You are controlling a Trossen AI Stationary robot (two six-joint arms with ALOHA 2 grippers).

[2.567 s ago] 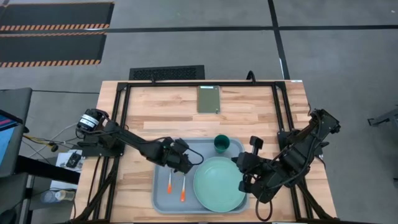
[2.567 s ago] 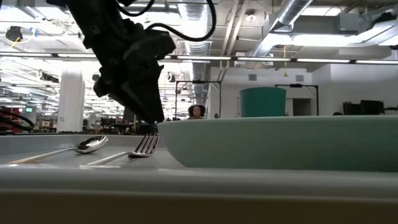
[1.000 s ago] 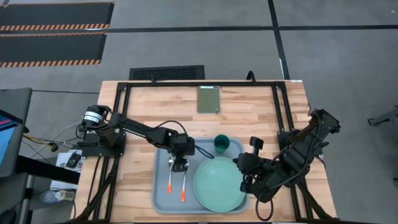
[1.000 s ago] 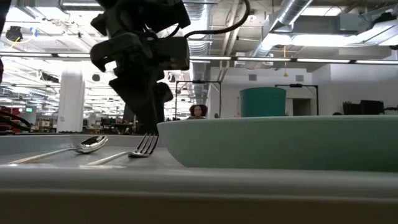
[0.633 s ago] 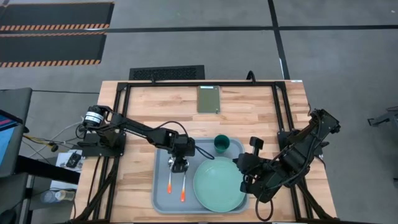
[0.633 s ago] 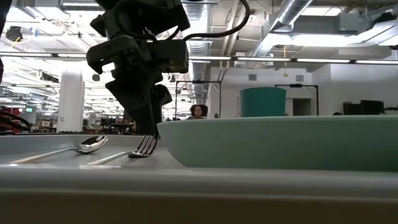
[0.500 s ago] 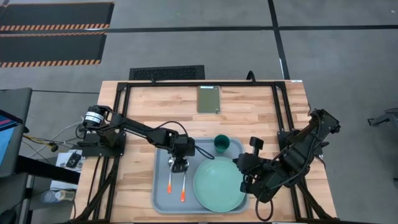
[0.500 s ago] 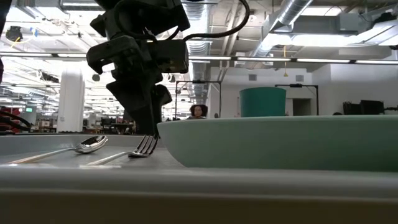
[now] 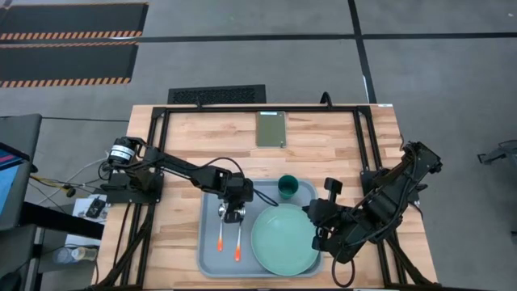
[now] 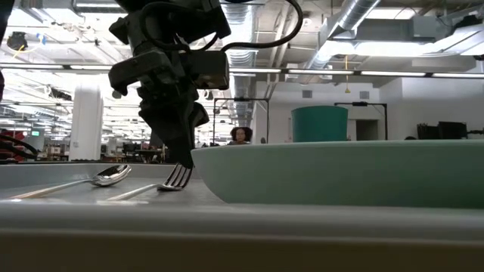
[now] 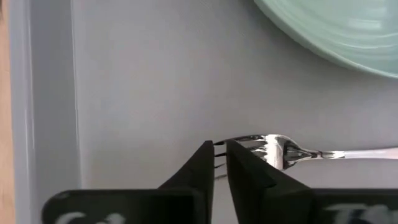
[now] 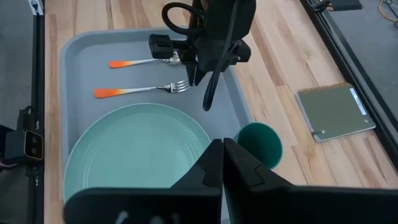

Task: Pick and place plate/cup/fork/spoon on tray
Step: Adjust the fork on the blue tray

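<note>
Around my wooden worktop lies grey floor with hazard-striped mats; beyond, ceiling ducts and strip lights.

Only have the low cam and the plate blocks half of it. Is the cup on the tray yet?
Observer: Yes. The cup stands on the tray, by its far rim.
Operator: Left gripper on the fork?
Observer: The left gripper is shut right at the tine tips of the fork, which lies flat on the tray. I cannot tell if the tines are pinched.
Operator: Right arm?
Observer: The right gripper is shut and empty, above the edge of the plate near the cup.
</note>
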